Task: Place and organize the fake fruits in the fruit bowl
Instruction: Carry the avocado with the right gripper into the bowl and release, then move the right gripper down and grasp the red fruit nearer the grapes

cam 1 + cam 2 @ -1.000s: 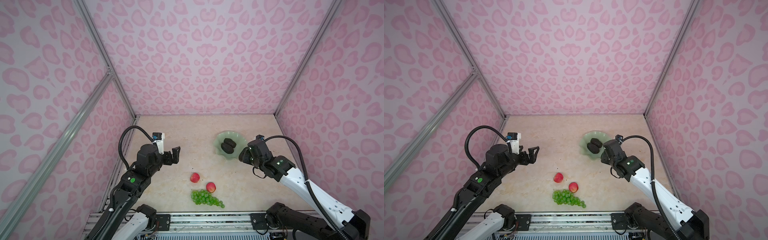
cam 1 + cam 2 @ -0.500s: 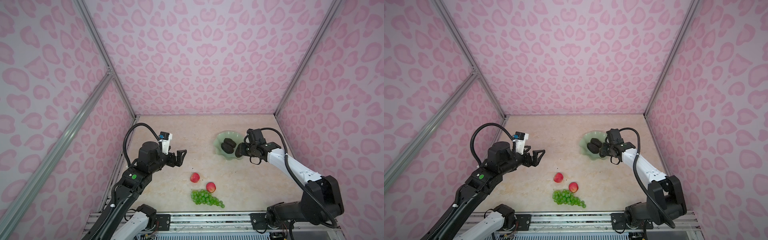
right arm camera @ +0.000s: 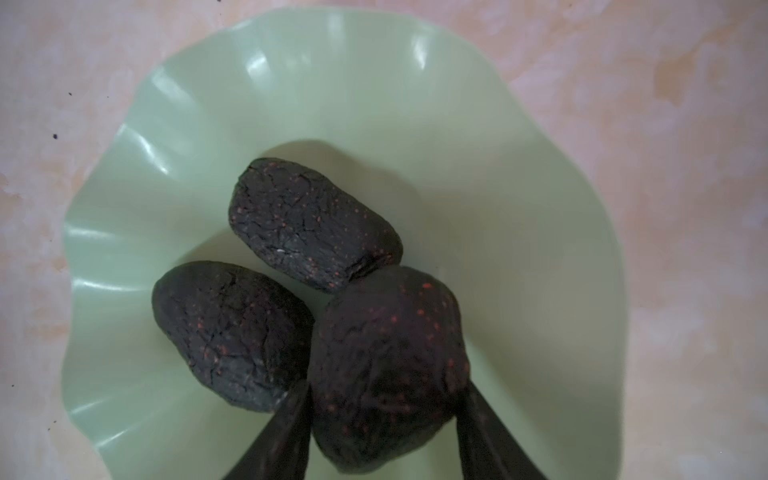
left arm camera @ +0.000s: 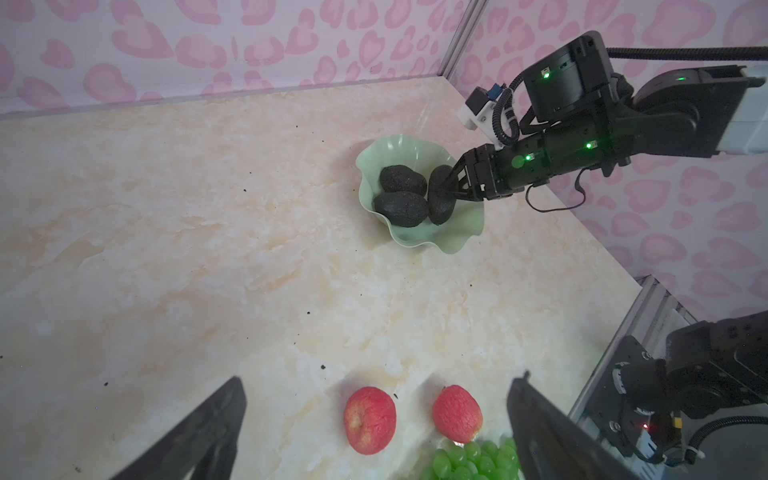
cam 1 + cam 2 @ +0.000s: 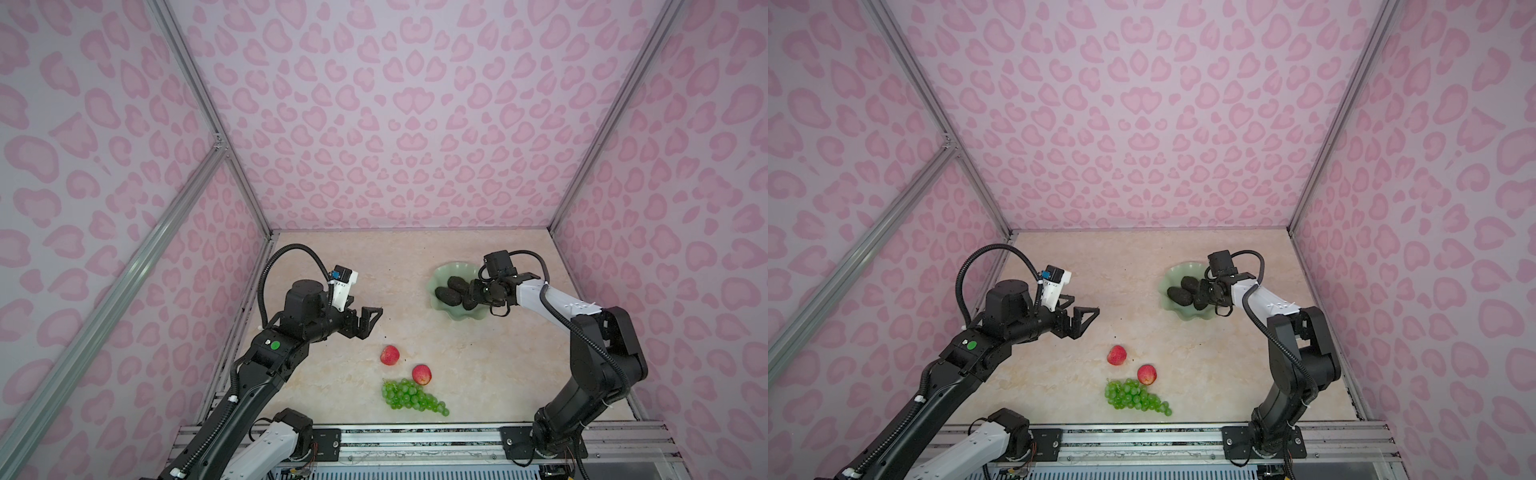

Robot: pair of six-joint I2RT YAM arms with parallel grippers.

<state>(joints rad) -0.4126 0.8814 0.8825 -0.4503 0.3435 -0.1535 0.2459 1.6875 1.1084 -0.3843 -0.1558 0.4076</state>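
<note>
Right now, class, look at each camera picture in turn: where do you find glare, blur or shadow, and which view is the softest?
Right wrist view: softest and dimmest, with white glare streaks on the bowl ridges, and the nearest avocado dark and blurred. Left wrist view: bowl sharp, the left claw blurred at the frame edge. Both top views: even light, faint shadows under the apples.
</note>
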